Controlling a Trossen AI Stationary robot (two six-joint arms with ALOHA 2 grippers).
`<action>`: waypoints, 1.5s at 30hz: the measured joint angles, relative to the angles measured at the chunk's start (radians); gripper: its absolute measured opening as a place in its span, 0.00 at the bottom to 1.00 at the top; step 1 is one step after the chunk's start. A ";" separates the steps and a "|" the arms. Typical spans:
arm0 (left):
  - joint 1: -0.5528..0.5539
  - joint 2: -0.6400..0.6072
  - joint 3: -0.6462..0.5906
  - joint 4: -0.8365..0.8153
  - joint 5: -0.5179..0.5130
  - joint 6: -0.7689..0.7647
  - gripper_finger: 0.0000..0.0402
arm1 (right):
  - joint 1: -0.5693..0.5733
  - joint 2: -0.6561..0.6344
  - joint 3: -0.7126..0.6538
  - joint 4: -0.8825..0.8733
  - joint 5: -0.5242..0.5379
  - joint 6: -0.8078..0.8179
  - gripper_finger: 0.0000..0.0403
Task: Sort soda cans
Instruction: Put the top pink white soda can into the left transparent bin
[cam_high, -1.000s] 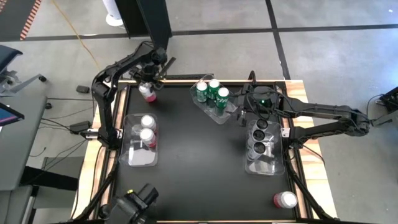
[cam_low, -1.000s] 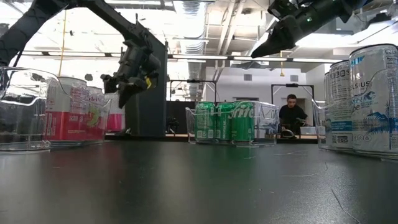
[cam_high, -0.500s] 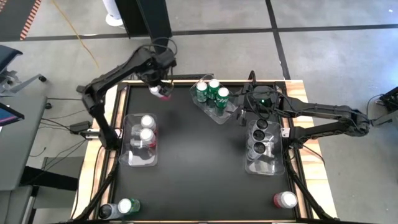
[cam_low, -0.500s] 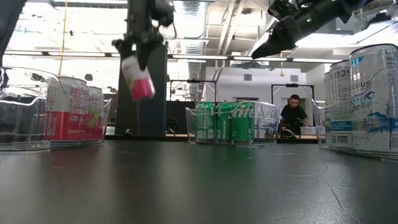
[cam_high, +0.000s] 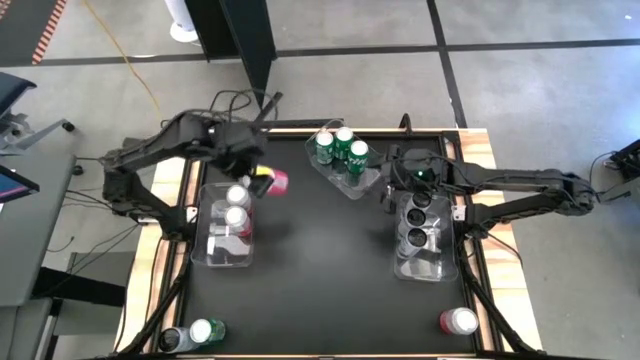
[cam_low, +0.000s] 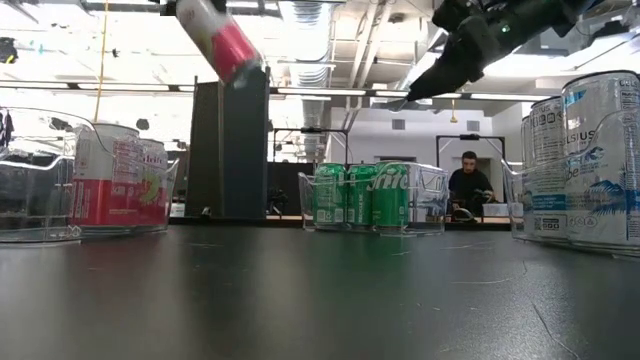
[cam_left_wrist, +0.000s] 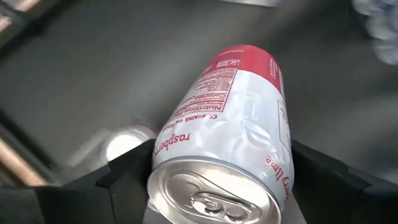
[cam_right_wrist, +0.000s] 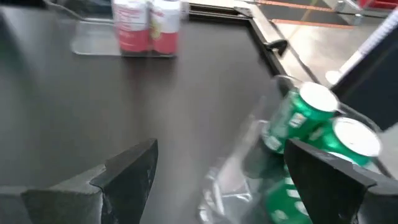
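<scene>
My left gripper (cam_high: 262, 178) is shut on a red-and-white soda can (cam_high: 276, 182) and holds it in the air beside the far right corner of the left clear bin (cam_high: 213, 250). Two red cans (cam_high: 237, 206) stand in that bin. In the low view the held can (cam_low: 222, 42) is high up and tilted. My right gripper (cam_high: 388, 190) is open and hovers between the bin of green cans (cam_high: 340, 150) and the bin of dark cans (cam_high: 418, 225). A red can (cam_high: 458, 321) stands at the near right corner. A dark can (cam_high: 174, 339) and a green can (cam_high: 205, 330) are at the near left. My left gripper (cam_left_wrist: 221, 149) pinches the red can's body between its two fingers (cam_left_wrist: 127, 171), close to the silver top end (cam_left_wrist: 211, 196). That top end faces back toward the wrist. The can is lifted clear of the table and tilted, its bottom end (cam_left_wrist: 249, 56) pointing away from the gripper.
Three clear bins sit on the black mat: the red one at the left, the green one at the far middle, the dark one (cam_low: 585, 160) at the right. The mat's middle (cam_high: 320, 260) is bare. In the room beyond the table a person (cam_low: 468, 185) is seated.
The left gripper was at the table's far left corner over the red can standing there. It took hold of the can, lifted it clear, and carried it toward the near edge and up. The can has tipped from upright to strongly tilted.
</scene>
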 joint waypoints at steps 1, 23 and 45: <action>-0.031 -0.007 0.000 0.000 0.010 -0.036 0.77 | 0.018 0.000 0.000 0.000 0.001 0.009 0.91; -0.702 -0.003 -0.080 0.003 0.116 -0.909 0.77 | 0.318 0.000 0.000 0.122 0.122 0.108 0.91; -0.606 -0.154 -0.347 0.001 0.176 -1.088 0.77 | 0.400 0.000 0.000 0.177 0.146 0.106 0.91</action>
